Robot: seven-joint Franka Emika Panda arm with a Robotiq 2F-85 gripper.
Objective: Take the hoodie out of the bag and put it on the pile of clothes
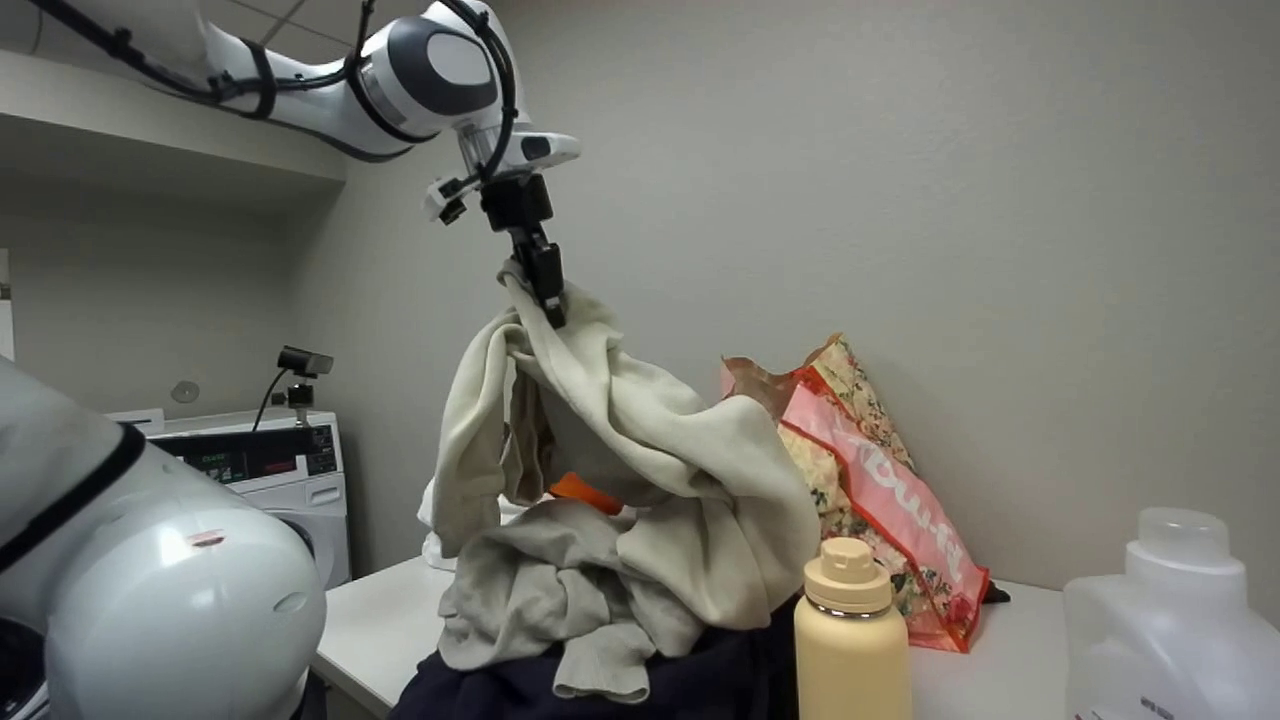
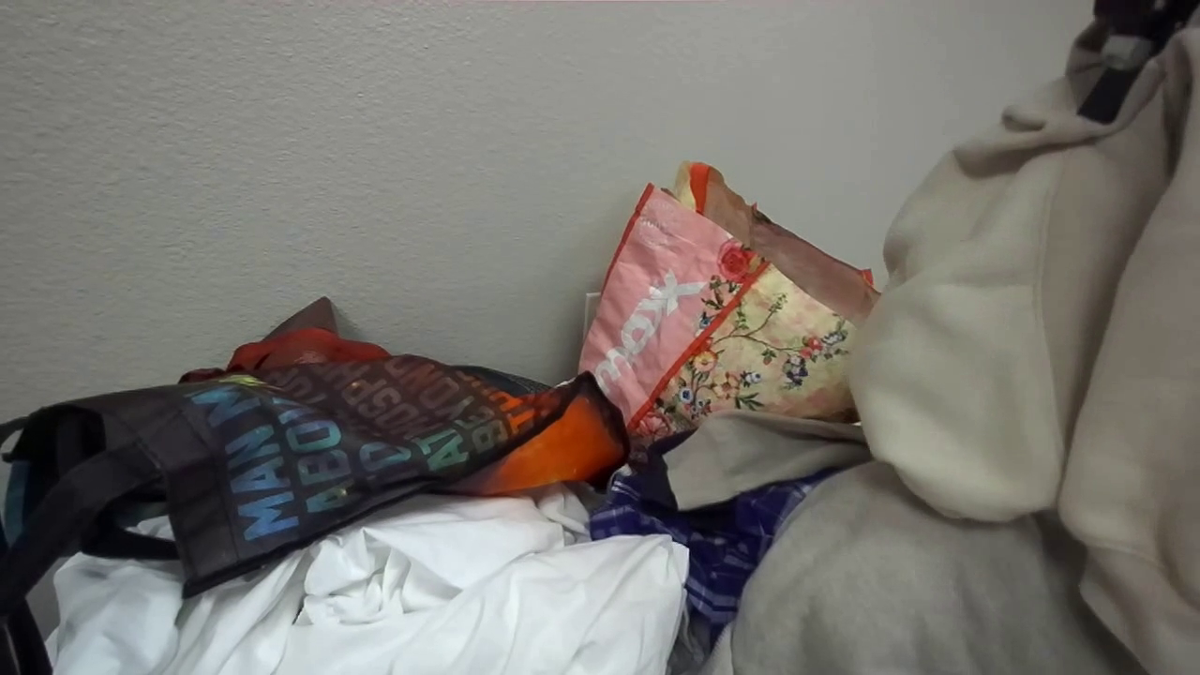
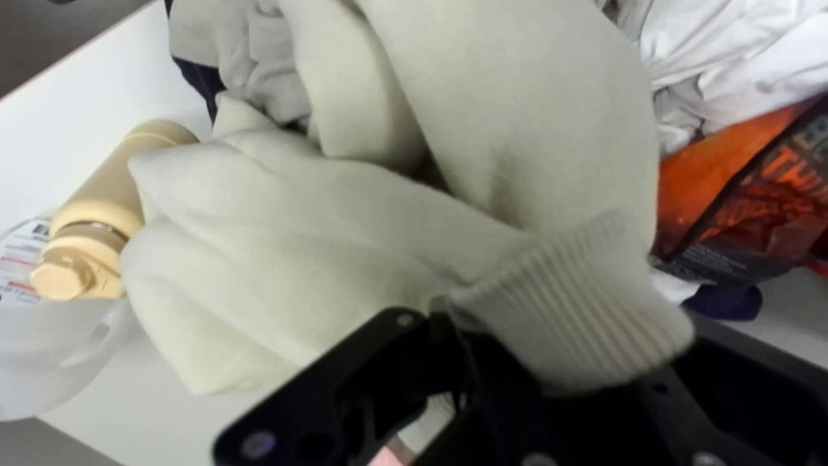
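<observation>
In an exterior view, a yellow water bottle is standing beside the pile of clothes; the fingers are clenching the beige hoodie, which is hanging over that pile, and behind it a floral shopping bag is leaning.

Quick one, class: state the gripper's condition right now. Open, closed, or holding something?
Gripper: closed, holding the beige hoodie by a bunched part of its fabric.

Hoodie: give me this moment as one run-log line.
gripper: shut on hoodie near ribbed band | hoodie: hanging, not yet released | floral bag: partly behind hoodie in both exterior views | bottle: upright
</observation>
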